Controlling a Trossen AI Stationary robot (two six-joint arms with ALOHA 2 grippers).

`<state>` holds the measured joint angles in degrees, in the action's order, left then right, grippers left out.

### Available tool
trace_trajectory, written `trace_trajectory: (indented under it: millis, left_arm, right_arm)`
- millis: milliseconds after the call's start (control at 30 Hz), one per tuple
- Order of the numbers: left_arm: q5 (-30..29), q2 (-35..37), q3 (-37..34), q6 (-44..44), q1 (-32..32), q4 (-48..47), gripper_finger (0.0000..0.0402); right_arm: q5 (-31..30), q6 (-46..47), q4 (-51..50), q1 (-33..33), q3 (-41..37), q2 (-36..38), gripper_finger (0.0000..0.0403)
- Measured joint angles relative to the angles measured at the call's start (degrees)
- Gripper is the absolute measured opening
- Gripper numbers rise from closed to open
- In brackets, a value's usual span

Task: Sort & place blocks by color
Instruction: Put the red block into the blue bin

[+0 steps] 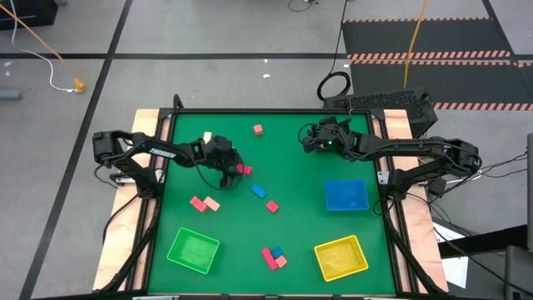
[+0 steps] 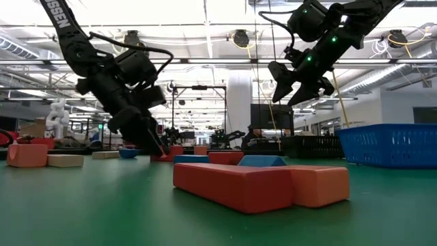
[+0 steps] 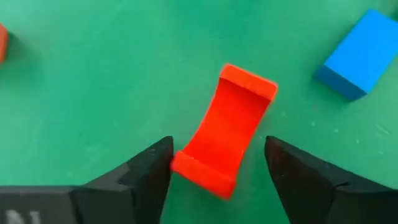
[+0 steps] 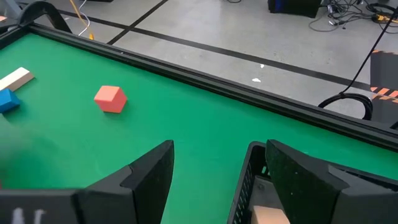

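Observation:
A red channel-shaped block (image 3: pixel 227 127) lies flat on the green table (image 1: pixel 291 233) near the middle (image 1: pixel 243 169). My left gripper (image 3: pixel 217 152) (image 1: pixel 226 173) is lowered over it, open, with one finger on either side of its near end. My right gripper (image 4: pixel 211 155) (image 1: pixel 308 142) hangs open, raised above the table's far right part (image 2: pixel 290 89). Other blocks lie scattered: a pink cube (image 1: pixel 258 129) (image 4: pixel 111 98), a cream bar (image 1: pixel 208 137), a blue one (image 1: pixel 259 191) (image 3: pixel 360 56), a red-and-pink pair (image 1: pixel 204 202), a red one (image 1: pixel 272 206) and a near cluster (image 1: pixel 273 257). My left gripper comes from above, pointing down, its open fingers flanking the red block's near end (image 3: pixel 202 177). One finger (image 3: pixel 152 168) is very close to that end's corner; whether it touches, I cannot tell. The block rests on the table.
Three trays sit on the near and right part: green (image 1: pixel 193 250), yellow (image 1: pixel 341 257), blue (image 1: pixel 346 194). Under my right gripper a black mesh basket wall (image 4: pixel 245 186) shows, with a tan block (image 4: pixel 270 216) inside. The table's raised black far rim (image 4: pixel 186 65) is close.

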<state>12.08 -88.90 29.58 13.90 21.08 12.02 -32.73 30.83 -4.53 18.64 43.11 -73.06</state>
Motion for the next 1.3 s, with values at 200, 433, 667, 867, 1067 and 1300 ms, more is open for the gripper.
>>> trace_trajectory:
  millis: [200, 433, 667, 867, 1067, 1300]
  left_arm:
    - [-1.5, 0.0, 0.0, 0.6, -1.6, -2.2, 0.0159]
    - [-2.9, 0.1, 0.0, -4.9, -3.6, -3.0, 0.0138]
    - [-10.3, 0.0, -0.1, -16.8, -8.1, 0.5, 0.0152]
    - [-13.2, 0.0, -0.1, -20.7, -11.4, 10.1, 0.0137]
    - [-15.6, 0.0, -0.1, -22.3, -13.6, 20.2, 0.0144]
    - [-15.8, 0.0, -0.1, -24.4, -15.9, 27.4, 0.0137]
  right_arm:
    - [0.0, 0.0, 0.0, 0.0, 0.0, 0.0, 0.0247]
    - [0.0, 0.0, 0.0, 0.0, 0.0, 0.0, 0.0247]
    - [0.0, 0.0, 0.0, 0.0, 0.0, 0.0, 0.0247]
    - [0.0, 0.0, 0.0, 0.0, 0.0, 0.0, 0.0247]
    - [0.0, 0.0, 0.0, 0.0, 0.0, 0.0, 0.0247]
    - [0.0, 2.7, 0.3, 0.0, 0.0, 0.0, 0.0247]
